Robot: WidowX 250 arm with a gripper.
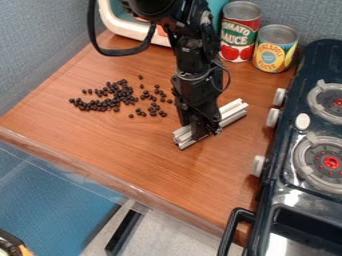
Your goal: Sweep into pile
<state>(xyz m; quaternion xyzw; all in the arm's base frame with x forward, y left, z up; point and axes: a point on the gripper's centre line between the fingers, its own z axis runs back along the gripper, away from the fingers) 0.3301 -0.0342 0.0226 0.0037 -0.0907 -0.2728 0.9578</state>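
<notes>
- My gripper (204, 131) hides the middle of the pale grooved bar (232, 113); I see the bar's two ends sticking out either side, and I can't make out the finger on the far side.
- The arm comes in from the top edge, its upper part cut off there, and it covers part of the white toy appliance (125, 25) behind it.
- The stove (302, 121) runs off the right edge, and something at the lower left corner is too cropped for me to name.
- I have the gripper clenched on the bar, right of the frame's centre, the bar slanting from lower left to upper right.
- The dark beans (119, 95) lie on the wooden counter (133, 145), upper left of the gripper and apart from the bar: a dense cluster farther off, a looser scatter nearer the arm.
- Where some beans touch, I can't tell one from the next.
</notes>
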